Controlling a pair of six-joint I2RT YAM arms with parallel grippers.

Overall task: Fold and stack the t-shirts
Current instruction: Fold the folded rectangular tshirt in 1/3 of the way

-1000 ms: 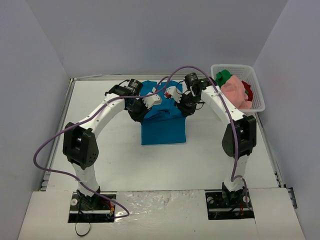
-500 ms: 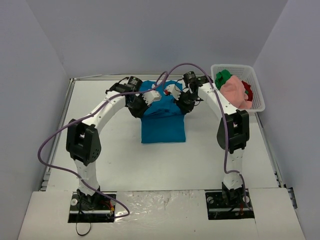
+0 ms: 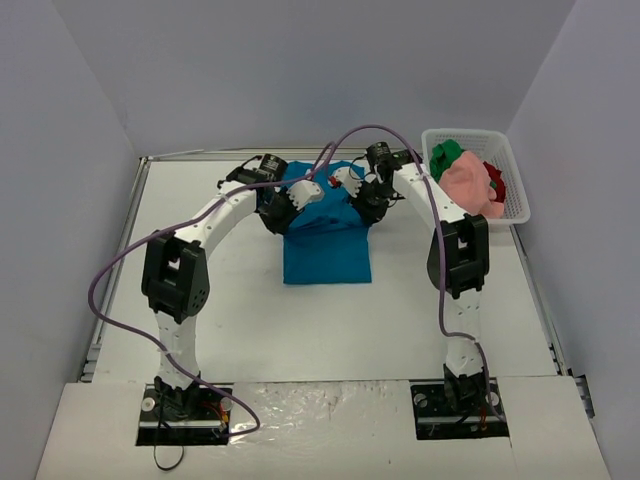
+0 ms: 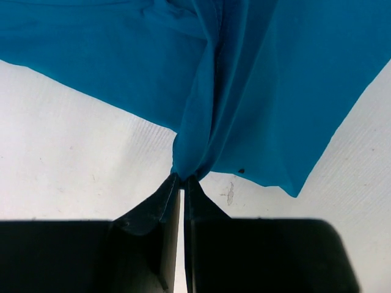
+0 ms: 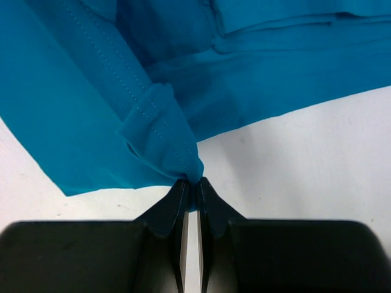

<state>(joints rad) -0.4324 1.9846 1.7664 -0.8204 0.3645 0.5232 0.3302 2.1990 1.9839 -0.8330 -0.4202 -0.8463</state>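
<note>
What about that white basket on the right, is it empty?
No, the basket holds a pink shirt, a green shirt and a red shirt, all bunched together.

The top external view looks steeply down from high behind the near edge of the desk (image 3: 220, 300), facing the back wall (image 3: 300, 70), far enough to hold the whole desk. Each of the 2 wrist views sits just behind its own jaws, looking along them from very close. All 3 views share the teal-blue t-shirt (image 3: 327, 255) and the desk beside it.
</note>
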